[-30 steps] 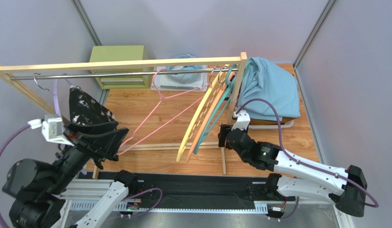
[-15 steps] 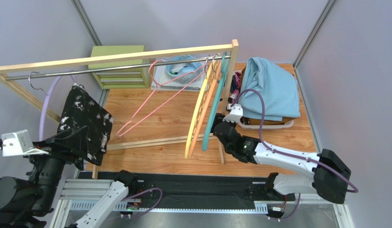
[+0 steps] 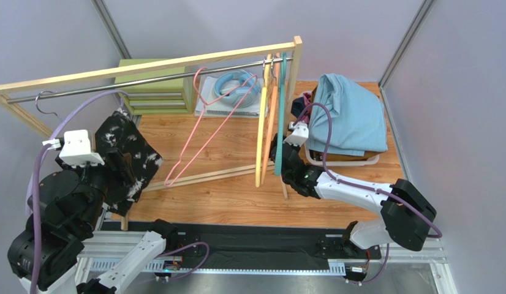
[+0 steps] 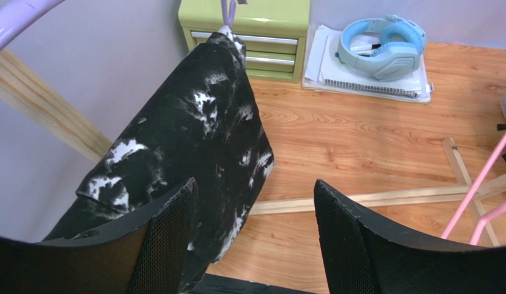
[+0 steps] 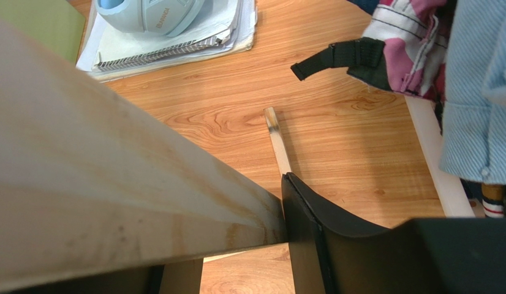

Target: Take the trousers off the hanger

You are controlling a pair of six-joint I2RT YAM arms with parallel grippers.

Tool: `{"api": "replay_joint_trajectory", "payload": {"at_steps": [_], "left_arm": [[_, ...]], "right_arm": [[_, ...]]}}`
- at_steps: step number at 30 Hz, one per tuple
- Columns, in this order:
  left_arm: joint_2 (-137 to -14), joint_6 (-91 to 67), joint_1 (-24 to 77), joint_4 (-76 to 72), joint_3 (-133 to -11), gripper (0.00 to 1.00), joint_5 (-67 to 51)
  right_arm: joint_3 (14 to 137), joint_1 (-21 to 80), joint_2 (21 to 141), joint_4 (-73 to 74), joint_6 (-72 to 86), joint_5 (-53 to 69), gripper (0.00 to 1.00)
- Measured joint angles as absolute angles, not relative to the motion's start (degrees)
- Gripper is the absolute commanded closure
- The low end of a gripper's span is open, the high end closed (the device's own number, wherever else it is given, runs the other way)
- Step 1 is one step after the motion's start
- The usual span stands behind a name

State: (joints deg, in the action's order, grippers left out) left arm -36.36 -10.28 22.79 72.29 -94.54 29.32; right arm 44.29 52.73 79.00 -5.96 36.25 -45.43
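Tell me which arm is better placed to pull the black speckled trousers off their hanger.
Left. The left gripper is open right at the black speckled trousers; the right gripper clamps the wooden post.

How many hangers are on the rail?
5: a lavender hanger at the left end of the rail carrying the black speckled trousers, a pink hanger midway, and yellow, peach and teal hangers bunched at the right end.

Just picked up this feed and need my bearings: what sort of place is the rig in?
Probably a staged lab test cell, not a home: plain partition walls box in a wooden table holding a small garment rack and props like headphones.
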Motion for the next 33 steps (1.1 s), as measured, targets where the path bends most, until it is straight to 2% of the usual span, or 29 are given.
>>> {"api": "replay_joint_trajectory", "payload": {"at_steps": [2, 3, 6, 8, 9, 12, 16, 27, 33], "left_arm": [[-36.5, -10.3, 22.8, 72.3, -94.2, 0.22, 29.2], [-36.5, -10.3, 22.8, 72.2, -94.3, 0.22, 28.9], [-36.4, -10.3, 22.8, 71.9, -95.7, 0.22, 27.0], [-36.4, -10.4, 22.8, 71.5, -97.1, 0.22, 24.9], [-36.4, -10.4, 22.8, 71.3, -97.8, 0.22, 23.6], [-36.5, -11.1, 22.8, 71.3, -99.4, 0.22, 19.2], [-36.5, -13.5, 22.8, 70.4, -98.9, 0.22, 13.7], [-35.1, -17.6, 22.8, 66.9, -96.4, 0.23, 11.9], [-34.3, -11.9, 22.8, 65.0, -97.0, 0.2, 14.6]], "right_arm": [[44.4, 52.0, 79.1, -6.5, 35.3, -43.8, 0.82], [44.4, 51.5, 79.0, -6.7, 34.6, -42.4, 0.69], [44.4, 50.8, 77.9, -5.7, 32.9, -38.1, 0.51], [44.5, 50.4, 76.4, -3.8, 32.5, -35.4, 0.44], [44.6, 50.4, 75.3, -1.9, 32.1, -33.9, 0.34], [44.6, 51.2, 71.5, 6.3, 31.1, -30.6, 0.24], [44.2, 53.2, 64.4, 17.1, 31.0, -26.7, 0.19], [46.5, 56.6, 40.8, 40.3, 33.2, -21.3, 0.16], [50.8, 56.8, 35.6, 43.9, 32.6, -16.1, 0.16]]}}
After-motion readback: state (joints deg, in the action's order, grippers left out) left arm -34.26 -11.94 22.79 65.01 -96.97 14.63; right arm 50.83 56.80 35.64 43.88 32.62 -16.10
